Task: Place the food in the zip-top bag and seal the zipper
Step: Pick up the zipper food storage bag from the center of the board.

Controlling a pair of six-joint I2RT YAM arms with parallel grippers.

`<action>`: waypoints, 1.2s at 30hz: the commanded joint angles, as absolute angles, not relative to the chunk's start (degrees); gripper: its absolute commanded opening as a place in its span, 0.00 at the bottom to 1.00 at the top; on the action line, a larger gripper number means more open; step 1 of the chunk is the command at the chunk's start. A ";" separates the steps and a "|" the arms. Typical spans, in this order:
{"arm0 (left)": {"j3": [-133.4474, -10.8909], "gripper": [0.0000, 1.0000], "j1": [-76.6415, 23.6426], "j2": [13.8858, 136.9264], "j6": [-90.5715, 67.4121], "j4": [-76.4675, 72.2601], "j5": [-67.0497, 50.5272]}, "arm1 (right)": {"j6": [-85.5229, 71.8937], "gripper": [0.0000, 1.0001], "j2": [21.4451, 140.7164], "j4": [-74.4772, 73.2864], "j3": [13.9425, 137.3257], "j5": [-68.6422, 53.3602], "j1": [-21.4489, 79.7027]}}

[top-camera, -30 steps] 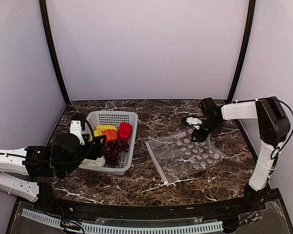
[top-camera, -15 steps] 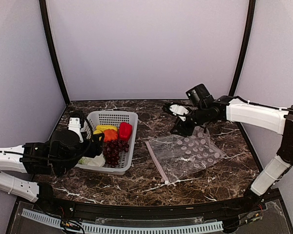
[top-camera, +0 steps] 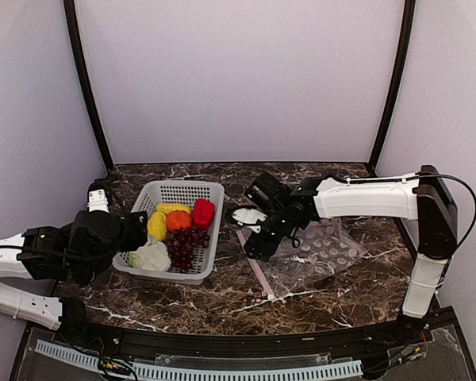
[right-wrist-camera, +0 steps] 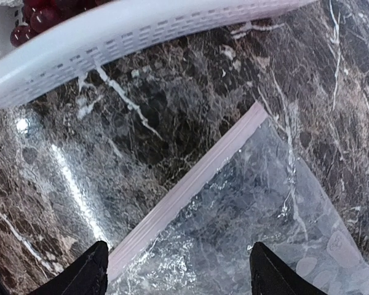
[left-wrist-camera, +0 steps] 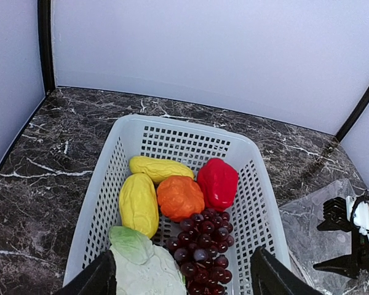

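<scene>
Six small plastic toy foods lay in the white mesh plastic basket, none in the clear dotted zip-top bag, which lay flat on the dark marble surface beside it. The left fingers stood apart above the pale cabbage piece and dark purple grape bunch. The right fingers hung apart over the bag's pinkish-white zipper strip, gripping nothing. Opening the mouth seemed the step in hand. Next, the right fingers would need to pinch one layer at the strip and lift.
</scene>
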State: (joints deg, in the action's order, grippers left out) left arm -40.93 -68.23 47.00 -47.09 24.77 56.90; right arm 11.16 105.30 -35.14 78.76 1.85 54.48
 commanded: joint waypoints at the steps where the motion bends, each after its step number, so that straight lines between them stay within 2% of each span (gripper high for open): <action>1: -40.63 0.73 -67.88 44.38 -51.92 30.46 58.72 | 1.80 0.77 107.47 -36.11 82.79 8.71 57.22; 8: -40.65 0.73 -67.86 42.37 -52.46 32.18 59.93 | -5.05 0.75 112.06 -39.06 83.74 16.81 62.77; 14: -39.75 0.73 -67.85 41.23 -53.53 32.97 60.06 | -9.92 0.64 113.95 -39.86 83.71 20.45 64.06; 31: -38.15 0.73 -67.85 39.13 -54.49 33.38 59.83 | -13.76 0.52 117.18 -41.54 82.97 22.30 64.11; 36: -38.10 0.73 -67.85 39.66 -54.53 33.11 59.18 | -14.29 0.39 117.93 -41.81 83.42 22.79 63.56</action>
